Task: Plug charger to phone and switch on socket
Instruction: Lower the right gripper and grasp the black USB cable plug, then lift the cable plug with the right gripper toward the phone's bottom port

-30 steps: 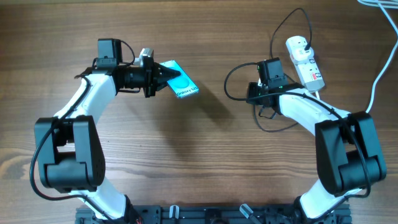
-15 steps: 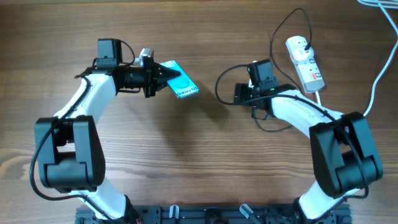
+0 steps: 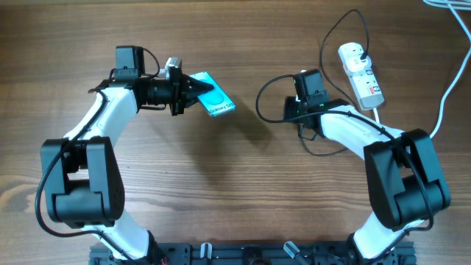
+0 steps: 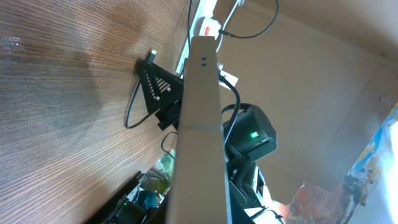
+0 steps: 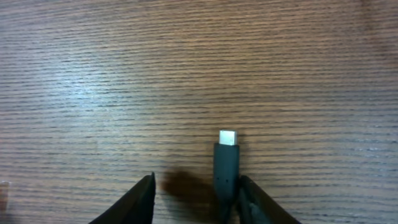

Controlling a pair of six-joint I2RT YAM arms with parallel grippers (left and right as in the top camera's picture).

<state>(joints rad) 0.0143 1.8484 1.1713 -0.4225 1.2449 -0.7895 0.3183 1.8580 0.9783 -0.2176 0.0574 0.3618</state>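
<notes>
My left gripper [image 3: 197, 92] is shut on the phone [image 3: 216, 98], holding its blue-teal screen tilted above the table. In the left wrist view the phone [image 4: 200, 124] is seen edge-on. The right arm's own cable [image 3: 259, 103] loops in front of my right gripper [image 3: 289, 112], and the charger cable runs to its white plug head [image 3: 352, 53] in the socket [image 3: 362, 77]. In the right wrist view the charger's small plug tip [image 5: 227, 158] points forward between the parted fingers [image 5: 198, 186]. It lies against the right finger, with a gap to the left one.
The socket's thick white cord [image 3: 447, 92] runs off the back right. Slack black cable [image 3: 324, 151] curves under the right arm. The right arm [image 4: 249, 134] and the socket [image 4: 208, 26] show past the phone in the left wrist view.
My right gripper moved left towards the phone, then slightly back right. The cable loop shifted left with it. The left arm and phone stayed still.
</notes>
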